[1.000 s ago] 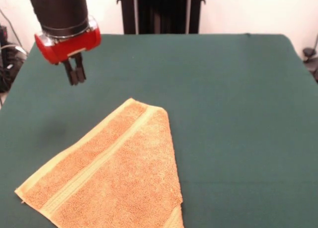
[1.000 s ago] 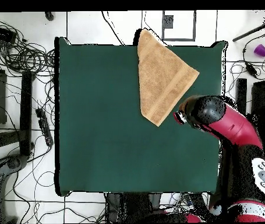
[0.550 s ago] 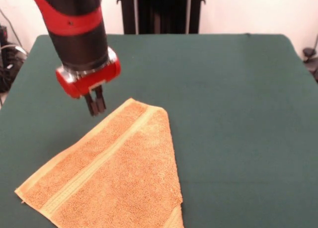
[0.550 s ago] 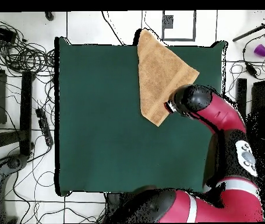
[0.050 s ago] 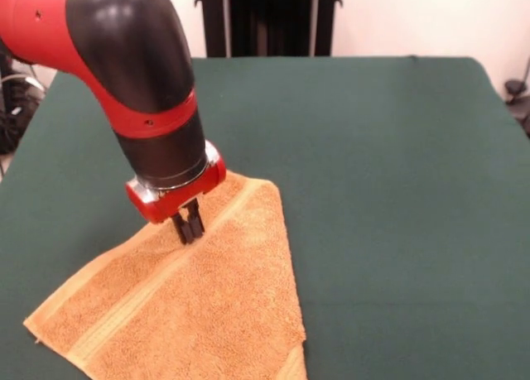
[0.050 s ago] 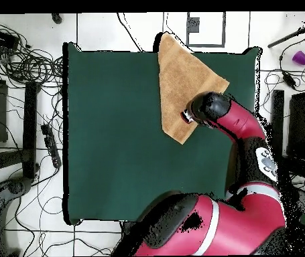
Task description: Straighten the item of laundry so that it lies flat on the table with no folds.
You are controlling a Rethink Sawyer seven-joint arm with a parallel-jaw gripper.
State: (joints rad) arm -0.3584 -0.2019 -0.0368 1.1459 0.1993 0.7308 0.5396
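A pale tiled floor (image 6: 101, 30) is surrounding the work area, with tangled black cables (image 6: 21, 63) lying across it. A small purple cup (image 6: 301, 57) is sitting on the floor. In the front view, a white wall (image 5: 414, 20) is standing behind a black frame (image 5: 269, 20).

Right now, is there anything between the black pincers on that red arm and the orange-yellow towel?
Nothing: in the front view the gripper sits right over the orange-yellow terry towel, tips a little above its surface.
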